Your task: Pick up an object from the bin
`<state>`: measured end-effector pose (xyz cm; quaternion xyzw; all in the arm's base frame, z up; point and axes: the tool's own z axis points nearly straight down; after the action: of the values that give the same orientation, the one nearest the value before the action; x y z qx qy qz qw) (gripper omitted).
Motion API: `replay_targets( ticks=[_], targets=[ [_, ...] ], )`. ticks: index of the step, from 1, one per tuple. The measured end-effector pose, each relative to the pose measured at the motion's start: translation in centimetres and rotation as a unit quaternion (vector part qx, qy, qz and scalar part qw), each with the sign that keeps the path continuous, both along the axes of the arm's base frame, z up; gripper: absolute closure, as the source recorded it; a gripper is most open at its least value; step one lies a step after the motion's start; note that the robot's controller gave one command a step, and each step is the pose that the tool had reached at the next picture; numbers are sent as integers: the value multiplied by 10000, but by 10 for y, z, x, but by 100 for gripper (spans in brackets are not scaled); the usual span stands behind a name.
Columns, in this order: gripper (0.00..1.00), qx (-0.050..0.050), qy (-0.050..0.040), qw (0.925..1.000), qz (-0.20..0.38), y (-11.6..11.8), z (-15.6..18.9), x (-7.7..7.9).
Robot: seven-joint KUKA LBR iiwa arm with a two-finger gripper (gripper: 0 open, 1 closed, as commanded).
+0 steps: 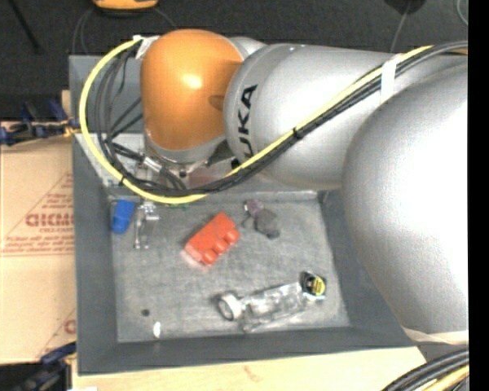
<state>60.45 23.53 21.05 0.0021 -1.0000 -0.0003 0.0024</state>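
Silver arm (pixel 407 137) spanning bin (pixel 94 300) overhead, hand (pixel 143 226) low at view's left, just beside small blue block (pixel 122 216); grip width indeterminate, nothing seen held; advise centring squarely over block before closing

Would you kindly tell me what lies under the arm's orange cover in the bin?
Near its lower edge a blue block lies on the bin floor; anything directly beneath the orange cover is hidden.
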Motion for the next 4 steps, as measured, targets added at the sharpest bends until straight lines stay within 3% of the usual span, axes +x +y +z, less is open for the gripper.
replay_targets(
  ticks=[1, 2, 3, 4],
  targets=[
    [0, -13, -8, 9903, -1393, -14, -129, 27],
    [100, 5, -32, 9901, -1400, -13, -125, 28],
    [100, 14, -54, 9911, -1329, -12, -99, 35],
    [100, -2, -30, 9881, 1536, -11, -129, 34]
  ],
)
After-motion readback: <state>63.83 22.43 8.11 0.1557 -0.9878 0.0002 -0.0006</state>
